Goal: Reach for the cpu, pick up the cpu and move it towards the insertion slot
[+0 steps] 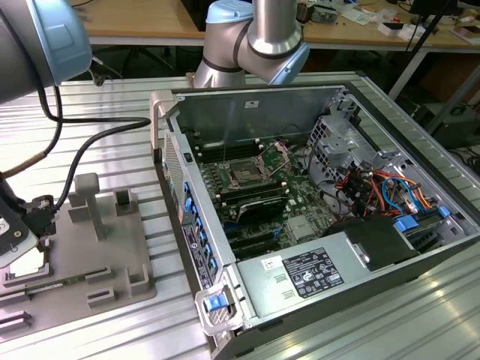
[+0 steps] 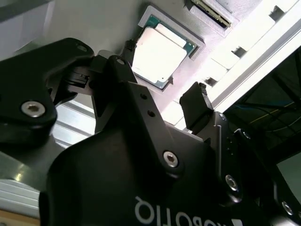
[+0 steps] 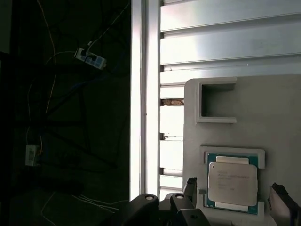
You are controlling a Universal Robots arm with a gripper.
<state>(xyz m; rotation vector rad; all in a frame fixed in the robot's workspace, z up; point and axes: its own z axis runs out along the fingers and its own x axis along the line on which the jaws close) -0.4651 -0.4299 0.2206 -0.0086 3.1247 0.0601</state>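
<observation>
Grey holder [image 1: 105, 247] on the exterior view's left keeps the cpu [image 3: 233, 182] flat in its pocket [image 3: 233, 151], well apart from the insertion slot [image 1: 244, 174] inside the case [image 1: 247, 112]. Over the chip hangs the gripper [image 2: 162, 74], jaws spread to either side, nothing held. Risk: thin edges, so closing off-centre could tilt the cpu or snag the pocket lip.
</observation>
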